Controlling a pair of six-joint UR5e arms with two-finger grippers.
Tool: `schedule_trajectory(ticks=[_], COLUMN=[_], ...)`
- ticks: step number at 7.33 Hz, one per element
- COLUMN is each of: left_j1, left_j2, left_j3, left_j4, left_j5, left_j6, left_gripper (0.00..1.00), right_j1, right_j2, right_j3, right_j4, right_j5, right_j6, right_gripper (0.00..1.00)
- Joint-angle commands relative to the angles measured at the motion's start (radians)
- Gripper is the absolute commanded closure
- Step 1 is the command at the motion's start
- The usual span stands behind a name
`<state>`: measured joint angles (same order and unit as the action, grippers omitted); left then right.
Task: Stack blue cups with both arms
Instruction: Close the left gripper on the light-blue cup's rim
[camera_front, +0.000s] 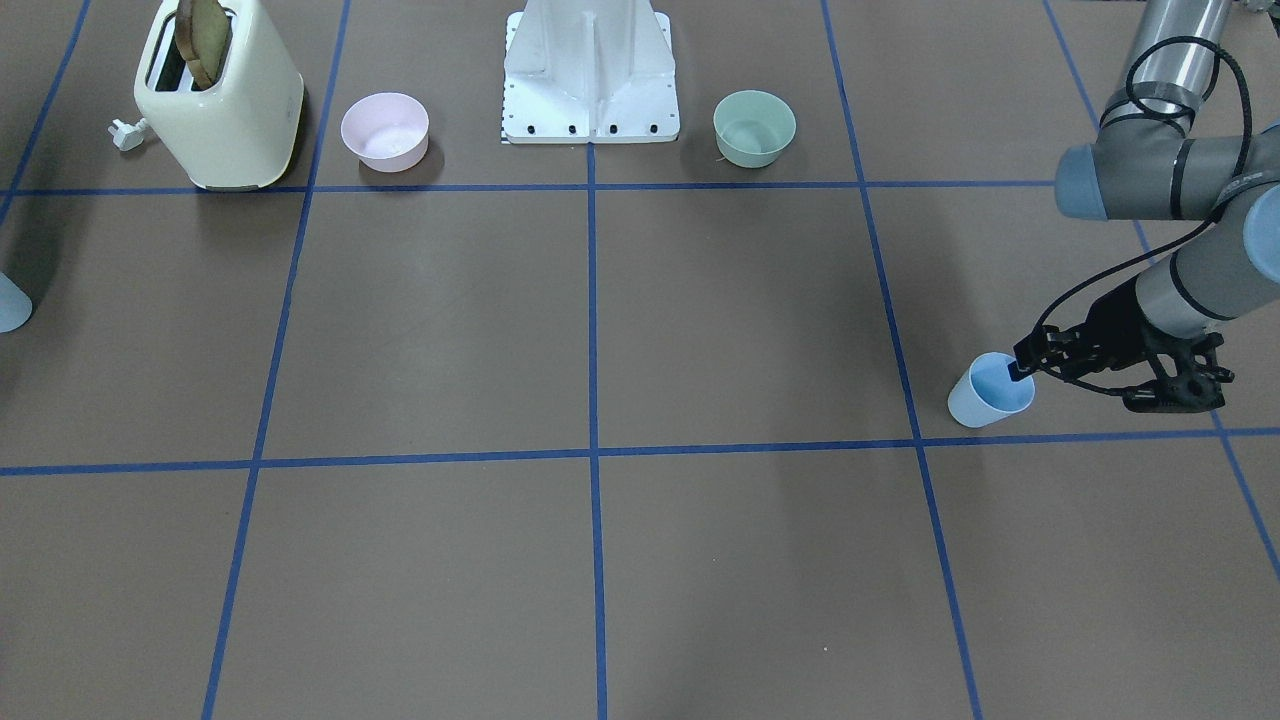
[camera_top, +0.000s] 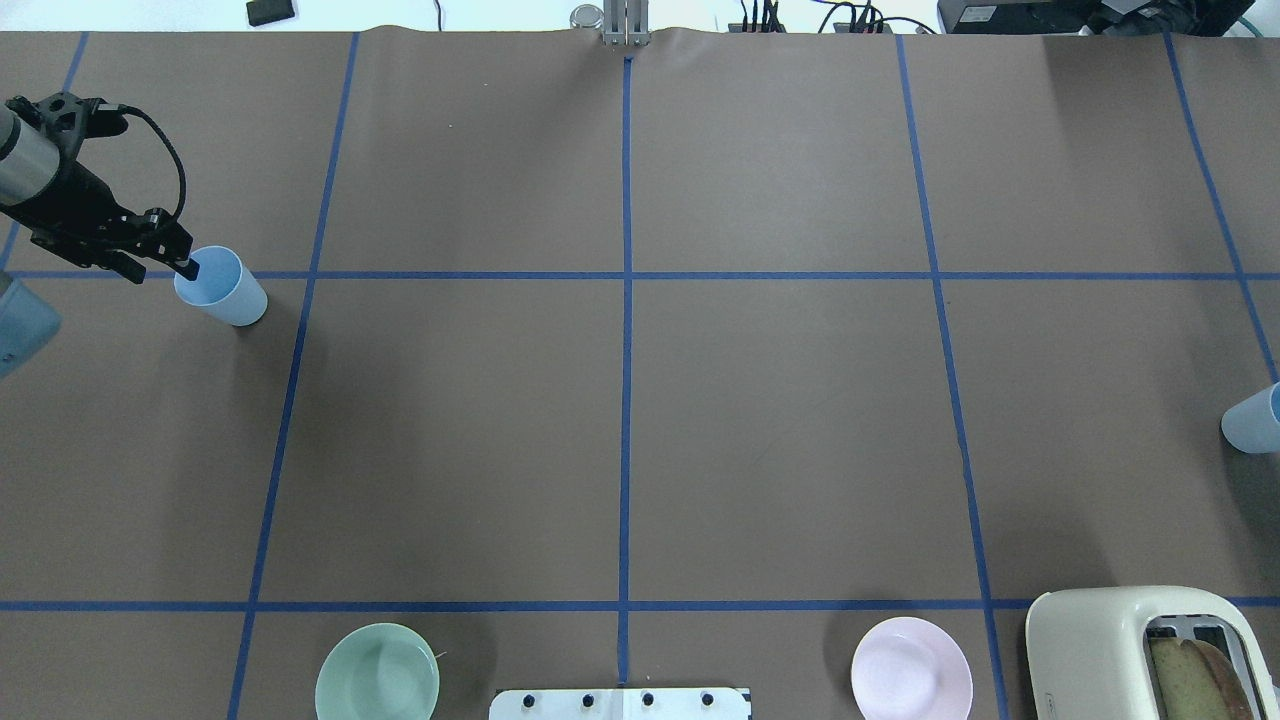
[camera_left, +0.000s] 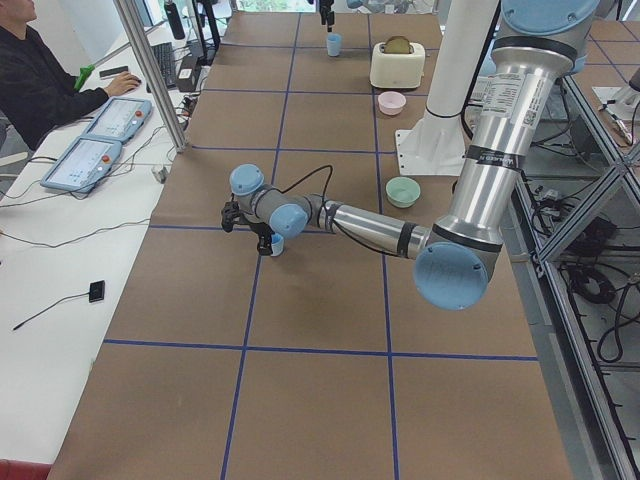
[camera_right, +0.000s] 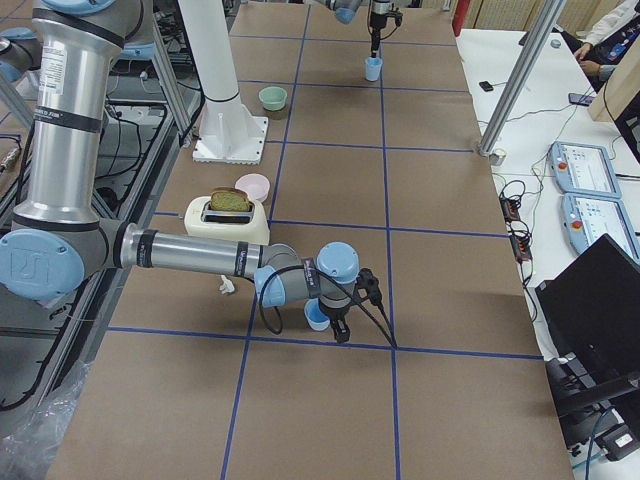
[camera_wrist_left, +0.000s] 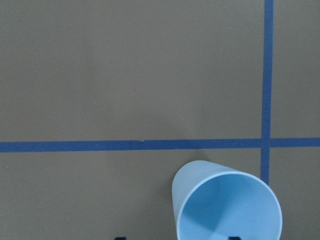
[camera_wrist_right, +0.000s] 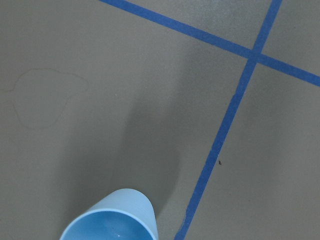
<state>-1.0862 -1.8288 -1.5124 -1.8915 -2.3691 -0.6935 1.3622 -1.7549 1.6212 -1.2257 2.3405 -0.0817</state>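
– Left tool (camera_front: 1025, 366) first: our wrist view puts one fingertip (camera_wrist_left: 235, 238) inside the near blue cup (camera_wrist_left: 227, 205) and the other outside its wall. The jaws are apart, with nothing pinched as far as we can see.
– Agreed. That cup stands upright on the surface (camera_top: 780, 430), just beside a crossing of blue tape lines (camera_wrist_left: 265, 142), at the left arm (camera_front: 1180, 290) end.
– So we judge this to be the grasp step on our left side. And our right?
– Right tool (camera_right: 341, 328) shows only in a side view, just beside the other blue cup (camera_right: 317, 317). Its jaws stand wide apart, and it holds nothing. Its wrist camera looks down on that cup's rim and shows no fingers.
– And that cup stands at the opposite end, well apart from the first.
– Then stacking has not begun. Next, we think, the left jaws must close gently on the wall, since a thin tapered tumbler could tip or slip, and then lift straight up.
– After that, both cups need to travel toward the middle. One is held mouth-up below, and the other is centred over it and lowered in.
– Farther off, the pink bowl (camera_front: 385, 130), green bowl (camera_front: 754, 127) and toaster (camera_front: 225, 110) sit near the base (camera_front: 590, 80), away from both cups.
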Motion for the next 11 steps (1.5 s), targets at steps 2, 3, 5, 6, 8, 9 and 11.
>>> schedule_trajectory(ticks=[2, 3, 5, 6, 8, 9, 11], left_j1=[0.011, 0.012, 0.017, 0.017, 0.017, 0.017, 0.017], left_j2=[-0.017, -0.017, -0.017, -0.017, -0.015, -0.014, -0.015], left_j3=[0.024, 0.043, 0.063, 0.058, 0.044, 0.044, 0.017], left_j4=[-0.005, -0.027, -0.058, -0.060, -0.058, -0.058, -0.051], left_j5=[0.001, 0.001, -0.001, 0.001, -0.007, -0.006, -0.009], left_j6=[0.000, 0.000, -0.001, -0.003, -0.003, -0.003, -0.015], left_gripper=[0.39, 0.40, 0.47, 0.70, 1.00, 1.00, 1.00], right_j1=[0.000, 0.000, 0.000, 0.000, 0.000, 0.000, 0.000], right_j2=[0.002, 0.002, 0.003, 0.005, 0.008, 0.008, 0.008], right_j3=[0.000, 0.000, 0.000, 0.000, 0.000, 0.000, 0.000], right_j4=[0.000, 0.000, 0.000, 0.000, 0.000, 0.000, 0.000], right_j5=[-0.001, -0.001, -0.001, -0.001, -0.001, -0.001, -0.001], right_j6=[0.000, 0.000, 0.000, 0.000, -0.001, -0.001, -0.001], right_gripper=[0.08, 0.08, 0.08, 0.08, 0.08, 0.08, 0.08])
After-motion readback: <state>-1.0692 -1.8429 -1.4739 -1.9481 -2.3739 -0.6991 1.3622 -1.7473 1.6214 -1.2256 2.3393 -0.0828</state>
